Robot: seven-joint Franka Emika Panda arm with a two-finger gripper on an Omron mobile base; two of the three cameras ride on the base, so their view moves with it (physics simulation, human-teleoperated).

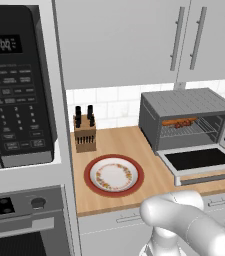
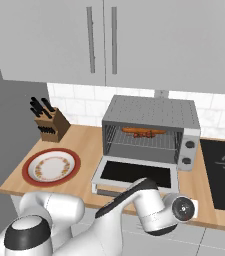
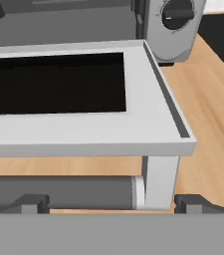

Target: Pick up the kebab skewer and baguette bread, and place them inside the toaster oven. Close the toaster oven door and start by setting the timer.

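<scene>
Both food items, the kebab skewer (image 2: 149,134) and baguette bread (image 2: 134,130), lay on the wire rack (image 2: 141,141) inside the toaster oven (image 2: 151,131), so loading appeared complete. The toaster oven door (image 2: 136,174) hung fully open, flat above the counter (image 2: 89,145), glass facing up. The gripper (image 3: 111,201) sat low at the door's front edge, jaws spread wide w/ nothing held, fingertips (image 3: 31,203) flanking the bar handle (image 3: 58,191); likely positioned to lift the door shut. A timer knob (image 3: 177,12) showed at approx. 1 o'clock in the hand view. The plate (image 1: 91,186) stood bare at 9 o'clock of the oven.
</scene>
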